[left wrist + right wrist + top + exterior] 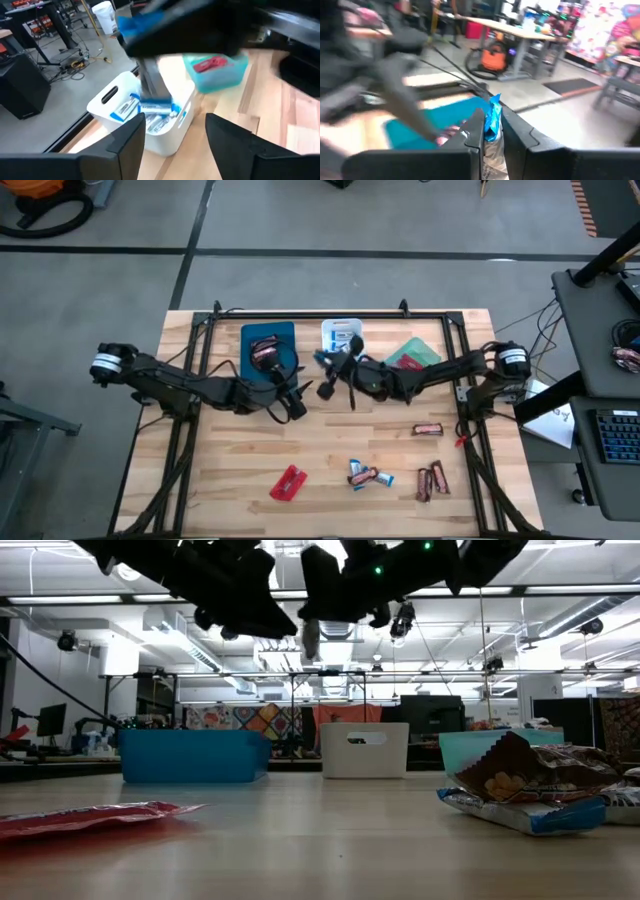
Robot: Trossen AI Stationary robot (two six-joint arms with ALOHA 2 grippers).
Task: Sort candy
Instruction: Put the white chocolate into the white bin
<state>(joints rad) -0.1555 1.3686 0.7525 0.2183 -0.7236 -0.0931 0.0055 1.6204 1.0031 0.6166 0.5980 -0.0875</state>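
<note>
Wooden desk (230, 470), pale planks, grey workshop floor around; benches and ceiling lights beyond in the low view.

Far edge, left to right: blue tray (268, 345) with dark brown-red candy; white tray (341, 335) with blue-and-white bars (127, 107); green tray (412, 354) with a red packet (210, 64).

Left gripper (293, 410): raised above the desk centre, just near side of the blue tray; jaws parted, nothing between them.

Right gripper (333, 370): raised beside the white tray; jaws closed on a blue-wrapped candy piece (493, 117).

Loose candy on the near desk, left to right: red packet (288, 482); blue-and-white pieces (366, 475); dark brown-red bars (431, 480), one more (427, 429) farther back.
</note>
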